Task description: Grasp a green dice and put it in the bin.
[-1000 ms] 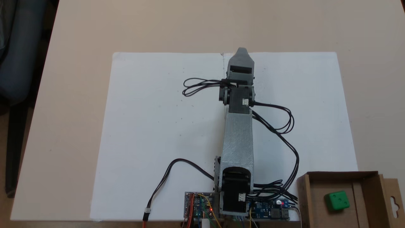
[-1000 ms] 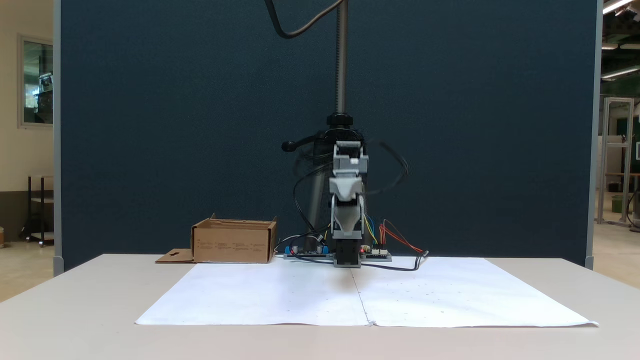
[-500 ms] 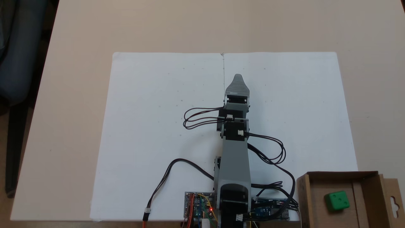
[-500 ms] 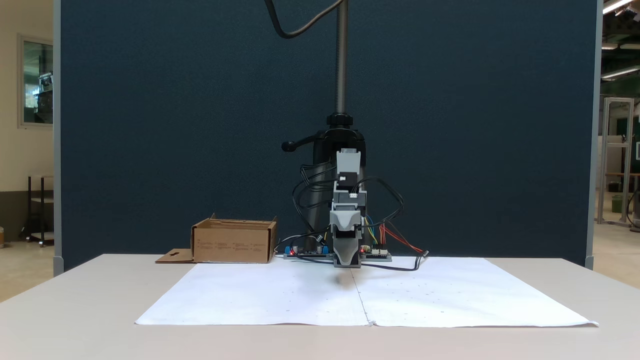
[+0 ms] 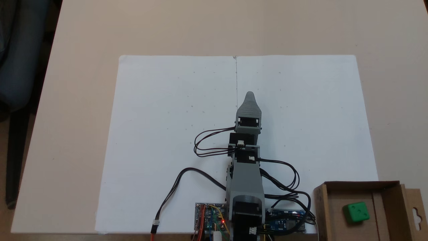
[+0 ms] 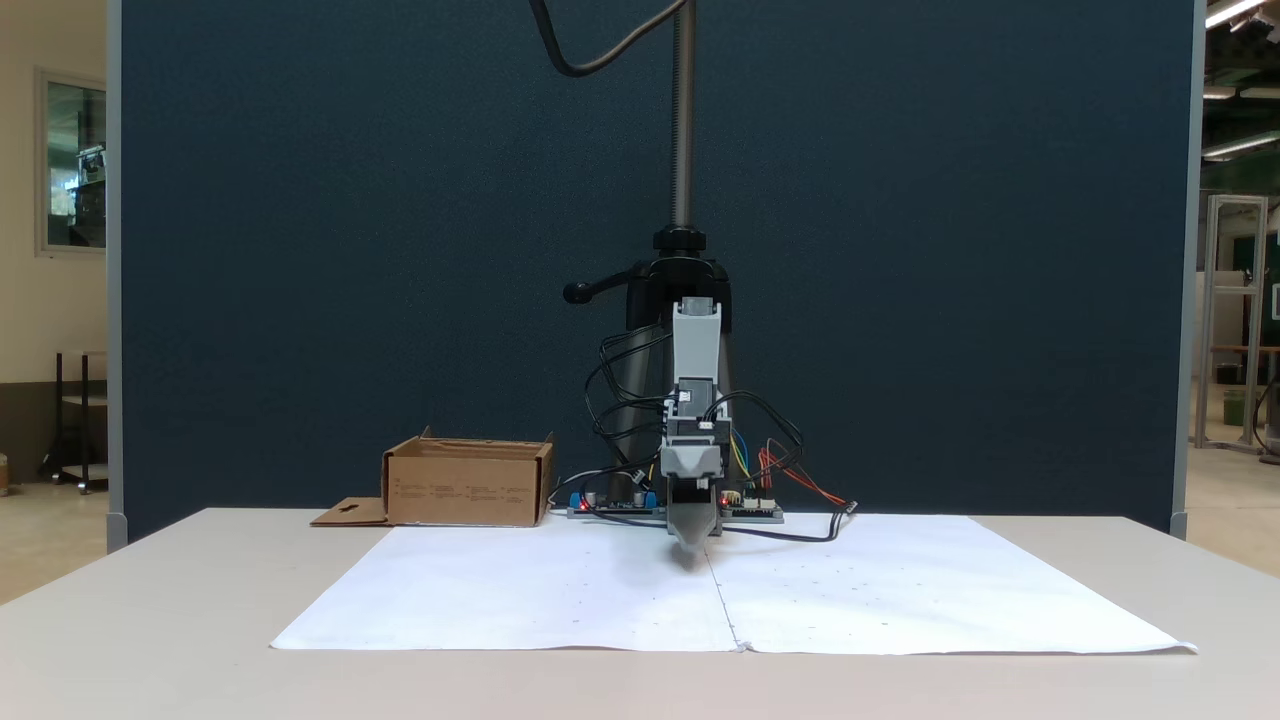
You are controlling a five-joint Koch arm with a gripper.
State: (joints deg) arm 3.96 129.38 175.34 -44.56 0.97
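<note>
Already the green dice (image 5: 356, 212) sits inside the bin (image 5: 321, 207); well away from the bin, the pincer (image 5: 250, 95) hangs empty, its spread impossible to tell.

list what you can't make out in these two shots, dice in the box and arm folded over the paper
- Gripper: one tip shows from above and from the front, so open or shut cannot be told.
- Green dice: from the front, the near wall of the box hides it.
- Box: its lower part is cut off by the bottom edge in the view from above.
- Print on the box's front wall: too small to read.
</note>
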